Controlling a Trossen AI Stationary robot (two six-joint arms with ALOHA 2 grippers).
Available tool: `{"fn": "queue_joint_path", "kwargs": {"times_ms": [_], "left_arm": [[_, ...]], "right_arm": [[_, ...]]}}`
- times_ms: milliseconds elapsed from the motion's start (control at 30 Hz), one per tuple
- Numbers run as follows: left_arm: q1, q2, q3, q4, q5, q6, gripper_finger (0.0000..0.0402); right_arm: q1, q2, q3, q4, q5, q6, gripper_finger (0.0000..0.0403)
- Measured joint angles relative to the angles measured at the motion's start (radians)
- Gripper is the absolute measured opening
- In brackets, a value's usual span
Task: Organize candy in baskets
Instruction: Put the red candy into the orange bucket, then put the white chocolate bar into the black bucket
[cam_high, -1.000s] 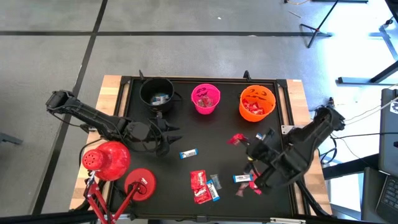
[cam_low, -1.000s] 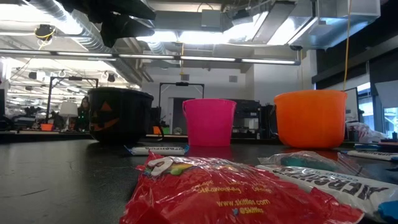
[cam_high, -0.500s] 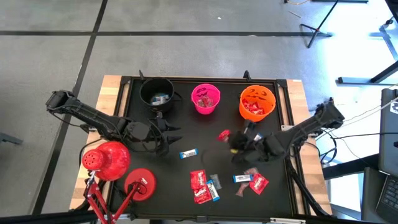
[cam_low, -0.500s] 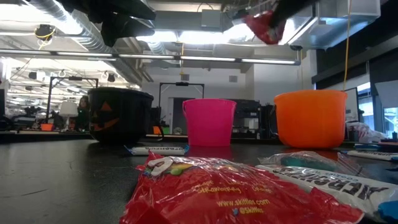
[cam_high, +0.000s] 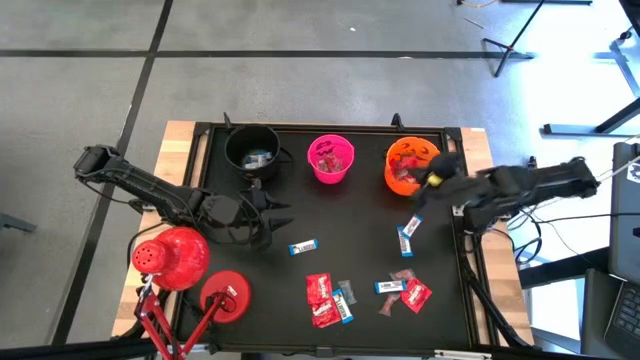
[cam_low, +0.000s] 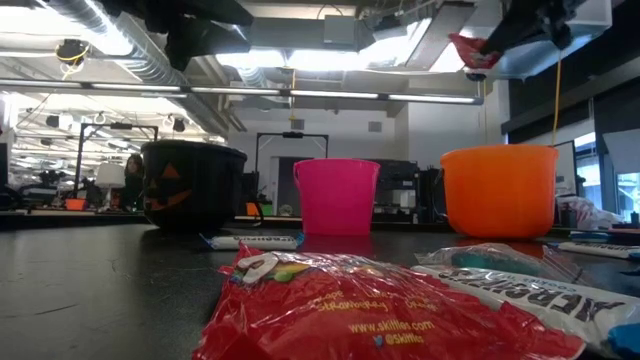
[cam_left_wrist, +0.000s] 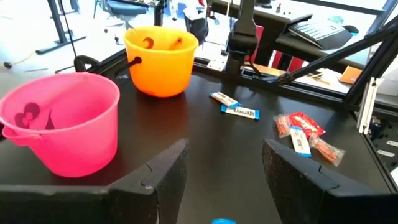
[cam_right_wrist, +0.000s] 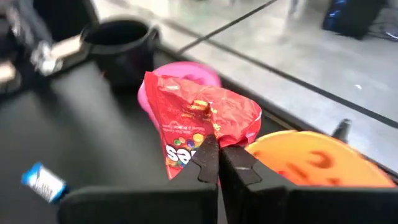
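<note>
Black cauldron bucket (cam_high: 252, 149), pink bucket (cam_high: 331, 158) and orange bucket (cam_high: 412, 166) stand upright in a row, each holding sweets. Red candy packet (cam_right_wrist: 200, 121) hangs pinched above the orange bucket's rim. Loose wrapped candies (cam_high: 325, 297) lie scattered on the mat nearer the front.

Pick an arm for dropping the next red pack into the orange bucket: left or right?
Right. Its claw is shut on a red candy pack and sits at the orange bucket. The left claw is open and empty, near the black bucket.
</note>
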Motion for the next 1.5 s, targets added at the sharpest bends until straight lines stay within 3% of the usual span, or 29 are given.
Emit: {"fn": "queue_joint_path", "kwargs": {"times_ms": [167,333,633,833,967,1067,1133,1500], "left_arm": [[0.000,0.000,0.000,0.024,-0.005,0.004,0.0196],[0.000,0.000,0.000,0.034,-0.005,0.004,0.0196],[0.000,0.000,0.000,0.034,-0.005,0.003,0.0195],[0.000,0.000,0.000,0.033,-0.005,0.003,0.0195],[0.000,0.000,0.000,0.033,-0.005,0.003,0.0195],[0.000,0.000,0.000,0.033,-0.005,0.003,0.0195],[0.000,0.000,0.000,0.033,0.005,0.002,0.0195],[-0.023,0.000,0.000,0.028,0.012,-0.023,0.0195]], "right_arm": [[-0.111,-0.103,-0.013,-0.014,0.039,-0.027,0.0003],[-0.238,-0.103,-0.013,-0.104,0.024,-0.052,0.0026],[-0.430,-0.040,-0.013,-0.190,-0.108,-0.062,0.0159],[-0.438,-0.036,-0.011,-0.168,-0.234,-0.136,0.0222],[-0.435,-0.039,-0.010,-0.124,-0.468,-0.144,0.0229],[-0.380,-0.029,-0.010,-0.121,-0.679,-0.111,0.0229],[-0.300,-0.004,-0.016,-0.126,-0.747,-0.066,0.0229],[0.299,0.243,-0.039,-0.135,-0.630,0.231,0.0230]]}}
